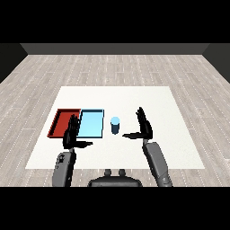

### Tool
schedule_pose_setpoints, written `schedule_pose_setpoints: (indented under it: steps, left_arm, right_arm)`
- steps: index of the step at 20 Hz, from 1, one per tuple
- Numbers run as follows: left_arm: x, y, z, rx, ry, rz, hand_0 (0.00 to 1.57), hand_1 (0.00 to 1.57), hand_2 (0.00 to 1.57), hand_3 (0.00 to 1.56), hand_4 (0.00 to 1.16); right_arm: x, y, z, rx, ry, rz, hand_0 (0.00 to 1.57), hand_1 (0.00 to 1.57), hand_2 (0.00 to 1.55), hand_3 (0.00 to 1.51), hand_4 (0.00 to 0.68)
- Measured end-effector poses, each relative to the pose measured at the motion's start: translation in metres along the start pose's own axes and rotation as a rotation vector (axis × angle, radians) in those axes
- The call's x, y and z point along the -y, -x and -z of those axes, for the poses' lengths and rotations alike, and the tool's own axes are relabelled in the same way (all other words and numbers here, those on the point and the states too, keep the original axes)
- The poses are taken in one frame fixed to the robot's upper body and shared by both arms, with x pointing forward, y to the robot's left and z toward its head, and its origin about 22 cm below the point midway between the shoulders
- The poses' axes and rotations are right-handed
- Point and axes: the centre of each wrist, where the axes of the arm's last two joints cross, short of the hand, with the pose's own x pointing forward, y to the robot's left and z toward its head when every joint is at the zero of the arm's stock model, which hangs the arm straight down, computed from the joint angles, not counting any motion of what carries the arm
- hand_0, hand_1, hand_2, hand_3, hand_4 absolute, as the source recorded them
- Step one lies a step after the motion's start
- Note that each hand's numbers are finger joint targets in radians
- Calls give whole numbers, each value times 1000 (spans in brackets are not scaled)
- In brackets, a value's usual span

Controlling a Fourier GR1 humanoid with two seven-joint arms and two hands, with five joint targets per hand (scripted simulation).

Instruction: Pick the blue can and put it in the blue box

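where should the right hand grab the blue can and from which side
Around the middle of its side wall, coming from the right. The blue can stands upright on the table, apart from the light blue tray at its left, and the open right hand is already on its right with the thumb pointing at it.

The left hand stands in front of the red tray, hiding part of its lower right corner and the near end of the rim it shares with the light blue tray. Whether the fingers touch either tray cannot be told. The blue can at the frame's centre is too small to show any label. Both forearms are cut off at the lower band. The worktop hides the floor beneath it.
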Motion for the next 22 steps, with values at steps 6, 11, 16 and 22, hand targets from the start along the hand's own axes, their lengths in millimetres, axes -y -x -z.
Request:
schedule_pose_setpoints:
  steps: [6, 11, 16, 22]
  left_arm:
    - [-12, 8, -3, 73, 0, -24, 0, 0, 0, 0, 0]
    - [-8, 13, -7, 75, -1, -44, 0, 0, 0, 0, 0]
    - [-12, 5, -6, 73, -5, -44, 0, 0, 0, 0, 0]
    - [-7, 13, -4, 73, -5, -53, 0, 0, 0, 0, 0]
  right_arm:
    - [1, 15, 5, 40, -3, 40, 0, 0, 0, 0, 0]
    - [-6, 22, 3, 42, 2, 41, 0, 0, 0, 0, 0]
    - [1, 29, 14, 9, 22, 66, 0, 0, 0, 0, 0]
    - [-4, 41, 14, -39, 17, 102, 0, 0, 0, 0, 0]
